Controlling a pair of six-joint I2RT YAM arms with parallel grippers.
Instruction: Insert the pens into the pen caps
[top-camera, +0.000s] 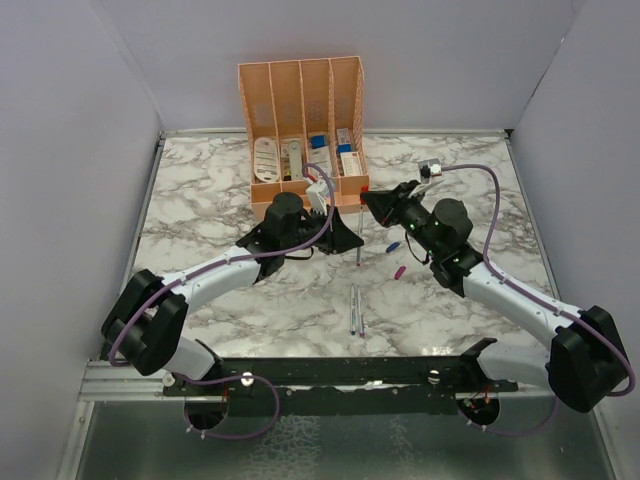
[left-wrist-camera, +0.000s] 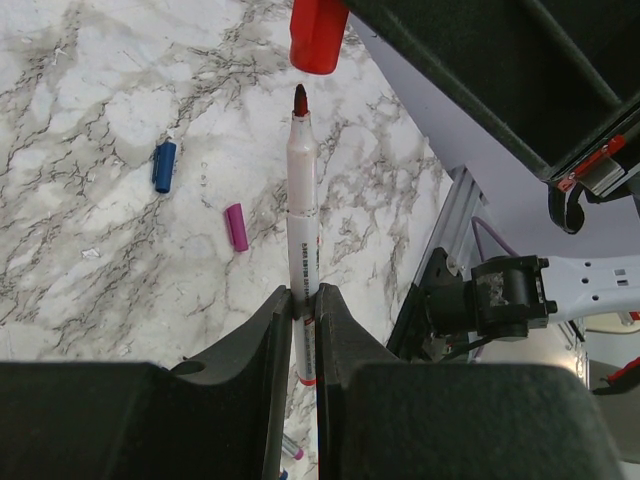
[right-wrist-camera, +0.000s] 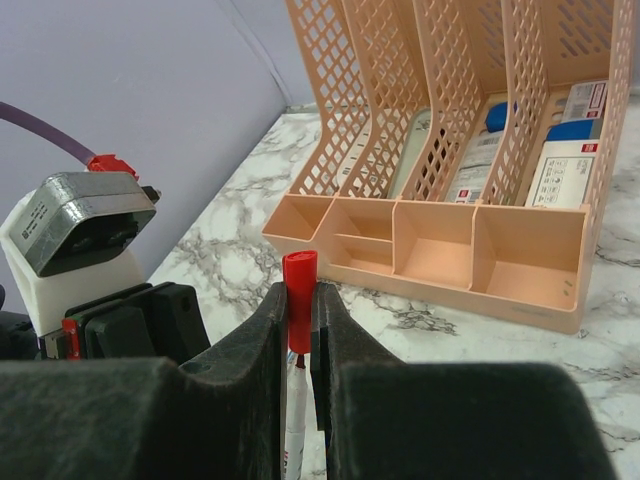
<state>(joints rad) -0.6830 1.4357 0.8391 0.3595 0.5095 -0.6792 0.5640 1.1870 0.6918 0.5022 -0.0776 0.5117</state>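
My left gripper (left-wrist-camera: 303, 292) is shut on a grey-white pen (left-wrist-camera: 301, 230) that stands upright with its red tip up. Just above that tip hangs a red pen cap (left-wrist-camera: 318, 35), a small gap apart from it. My right gripper (right-wrist-camera: 298, 290) is shut on this red cap (right-wrist-camera: 299, 300), and the pen (right-wrist-camera: 296, 420) shows right below it. In the top view the two grippers, left (top-camera: 348, 237) and right (top-camera: 378, 203), meet in front of the organizer. A blue cap (left-wrist-camera: 163, 165) and a magenta cap (left-wrist-camera: 236, 227) lie on the marble. Two more pens (top-camera: 355, 310) lie side by side nearer the arms.
The peach organizer (top-camera: 300, 110) with white and blue boxed items stands at the back centre, its low front trays (right-wrist-camera: 430, 250) close behind my right gripper. The small blue cap (top-camera: 392, 245) lies by the right arm. Grey walls border the marble table (top-camera: 200, 200) on both sides.
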